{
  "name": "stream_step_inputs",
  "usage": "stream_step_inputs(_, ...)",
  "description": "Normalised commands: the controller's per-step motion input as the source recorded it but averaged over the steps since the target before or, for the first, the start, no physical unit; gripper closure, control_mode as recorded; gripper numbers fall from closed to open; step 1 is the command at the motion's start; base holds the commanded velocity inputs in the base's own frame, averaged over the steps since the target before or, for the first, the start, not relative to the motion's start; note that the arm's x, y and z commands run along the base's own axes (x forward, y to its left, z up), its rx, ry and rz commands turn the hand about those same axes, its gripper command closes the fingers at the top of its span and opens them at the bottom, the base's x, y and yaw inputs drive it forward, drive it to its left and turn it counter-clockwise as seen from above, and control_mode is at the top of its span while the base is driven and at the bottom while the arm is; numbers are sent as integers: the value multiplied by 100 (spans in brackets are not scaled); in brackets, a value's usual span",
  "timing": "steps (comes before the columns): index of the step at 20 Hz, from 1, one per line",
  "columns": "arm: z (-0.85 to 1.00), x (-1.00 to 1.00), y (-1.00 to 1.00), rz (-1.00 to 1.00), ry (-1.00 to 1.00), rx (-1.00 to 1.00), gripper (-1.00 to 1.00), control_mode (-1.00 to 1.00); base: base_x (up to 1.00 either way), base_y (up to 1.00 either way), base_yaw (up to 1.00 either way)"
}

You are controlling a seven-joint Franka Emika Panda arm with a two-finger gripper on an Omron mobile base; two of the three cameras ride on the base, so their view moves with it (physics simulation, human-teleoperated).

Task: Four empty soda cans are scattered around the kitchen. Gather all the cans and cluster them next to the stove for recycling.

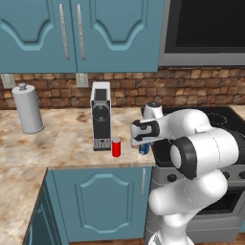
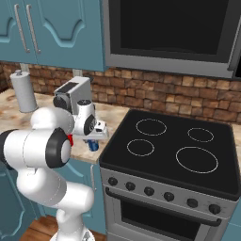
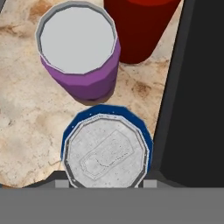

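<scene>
Three soda cans [image 3: 106, 153] clustered on counter [image 1: 57, 143], beside stove [image 2: 174, 150], near coffee machine [image 1: 101, 115]

A blue can [image 3: 105, 153] stands upright on the marbled counter [image 3: 26, 127], its silver top facing the camera, at the bottom between the fingers. Just beyond it stands a purple can [image 3: 81, 57], with a red can [image 3: 138, 26] beside that. The black stove [image 3: 197, 96] edge runs alongside the blue can.

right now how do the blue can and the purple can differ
The blue can sits directly under the gripper, its top embossed with a tab outline; the purple can stands free beyond it, its top plain. Blue is nearer the stove. Both stand upright on the counter.
</scene>
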Motion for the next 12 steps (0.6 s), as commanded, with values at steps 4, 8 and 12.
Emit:
stream_step_inputs(4,-9,2,0,0,0,0,100,-100,0,0,0)
stream_step_inputs(8,-7,0,0,0,0,0,100,-100,0,0,0)
stream_step_inputs(12,-9,0,0,0,0,0,-100,-100,0,0,0)
